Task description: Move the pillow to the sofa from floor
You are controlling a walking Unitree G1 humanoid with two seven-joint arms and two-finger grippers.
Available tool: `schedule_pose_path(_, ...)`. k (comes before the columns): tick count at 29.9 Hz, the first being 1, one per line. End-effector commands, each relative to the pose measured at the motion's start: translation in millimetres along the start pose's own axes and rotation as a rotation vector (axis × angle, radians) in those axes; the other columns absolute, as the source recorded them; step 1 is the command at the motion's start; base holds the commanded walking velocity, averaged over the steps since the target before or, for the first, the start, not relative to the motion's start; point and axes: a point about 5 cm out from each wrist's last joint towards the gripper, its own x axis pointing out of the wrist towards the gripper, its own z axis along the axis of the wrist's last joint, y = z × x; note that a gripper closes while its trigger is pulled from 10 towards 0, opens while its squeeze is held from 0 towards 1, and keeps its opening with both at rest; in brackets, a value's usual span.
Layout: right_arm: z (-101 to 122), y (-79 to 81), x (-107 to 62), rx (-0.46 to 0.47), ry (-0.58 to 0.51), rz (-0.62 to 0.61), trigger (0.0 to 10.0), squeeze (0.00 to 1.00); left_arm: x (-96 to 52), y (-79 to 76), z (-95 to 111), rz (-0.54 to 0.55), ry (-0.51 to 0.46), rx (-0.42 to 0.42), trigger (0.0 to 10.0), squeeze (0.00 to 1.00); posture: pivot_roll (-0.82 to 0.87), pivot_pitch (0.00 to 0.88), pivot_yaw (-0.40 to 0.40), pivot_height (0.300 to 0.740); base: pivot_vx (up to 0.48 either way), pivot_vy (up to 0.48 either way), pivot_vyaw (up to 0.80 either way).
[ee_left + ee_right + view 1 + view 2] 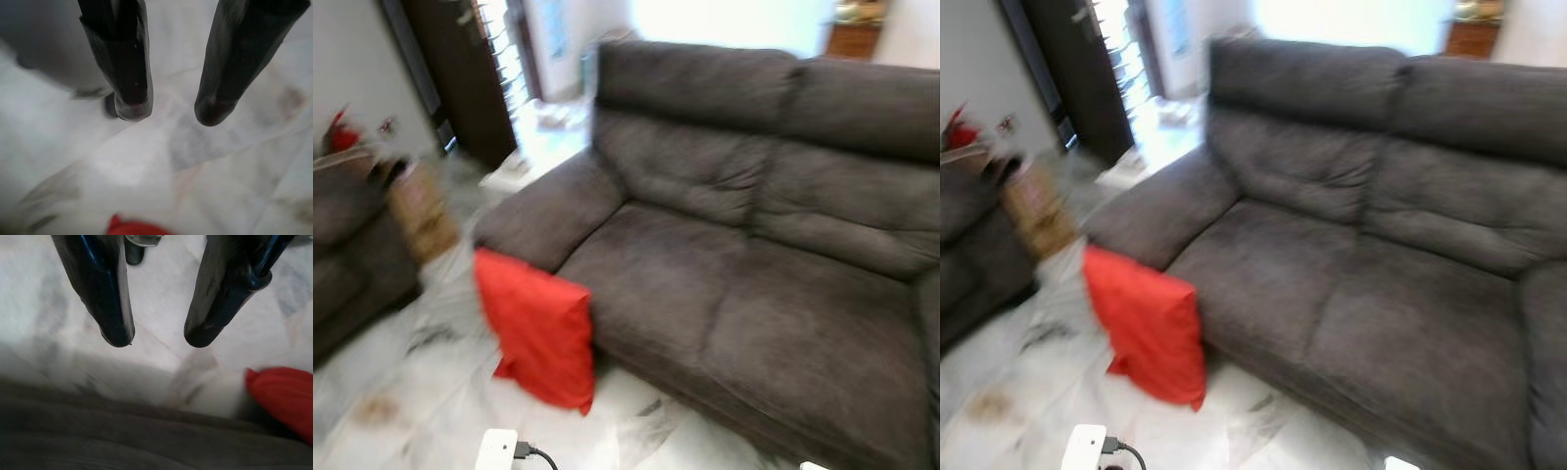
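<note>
Hanging grippers: both point down at the floor with nothing held.
Left gripper (pixel 168 105): fingers (pixel 129 73) parted with a clear gap, over pale marble; a red corner of the pillow (pixel 134 228) shows at the edge of its wrist view.
Right gripper (pixel 156 335): fingers (pixel 110 303) parted too, gripping nothing, above the strip of floor just before the sofa's front edge (pixel 122 440), with the pillow's red end off to one side.
Floor (pixel 440 411): white marble with grey veins and a brownish smudge toward the robot's left.
White housing (pixel 496 451): part of the robot's own left gripper, above the floor, a black cable plugged into its side.
Pillow (pixel 538 328): red, rectangular, standing on the floor just beyond the left gripper. Its long axis runs up and down with a slight tilt. The upper end leans against the sofa's front, right below the armrest; the lower corner rests on the marble.
Sofa (pixel 744 264): dark grey, two seats and two back cushions, the armrest (pixel 548 211) on the robot's left.
Second seat (pixel 347 255): dark grey, far left, blurred.
Brown object (pixel 421 211): beside that seat, too blurred to tell what it is.
Far end: a dark doorway and a bright window behind the sofa.
</note>
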Motion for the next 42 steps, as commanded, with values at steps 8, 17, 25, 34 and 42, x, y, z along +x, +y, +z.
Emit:
schedule_pose_path(8,-5,-5.0,-4.2,0.062,-0.061,-0.002,10.0,0.00,0.9,15.0,16,0.024,-0.088,0.002,10.0,0.00,0.03,0.000,0.038,0.740,0.000,0.000,0.60)
schedule_pose_path(17,58,11.6,-5.4,-0.049,-0.434,0.118,10.0,0.00,-1.9,18.0,86,0.035,-0.443,0.056,10.0,0.00,0.04,0.000,0.047,0.740,0.000,0.000,0.00)
schedule_pose_path(25,74,-7.7,-20.6,0.037,-0.654,0.069,10.0,0.00,-21.3,0.4,102,-0.040,-0.708,0.093,10.0,0.00,0.02,0.000,0.054,0.740,0.000,0.000,0.00)
schedule_pose_path(34,70,-19.6,-38.3,0.082,-0.760,0.031,10.0,0.00,-31.4,-1.5,112,-0.071,-0.800,0.098,10.0,0.00,0.02,0.000,0.071,0.740,0.000,0.000,0.00)
schedule_pose_path(42,73,-11.3,-39.5,0.116,-0.773,0.023,10.0,0.00,-34.1,0.2,121,-0.118,-0.815,0.097,10.0,0.00,0.01,0.000,0.104,0.740,0.000,0.000,0.00)
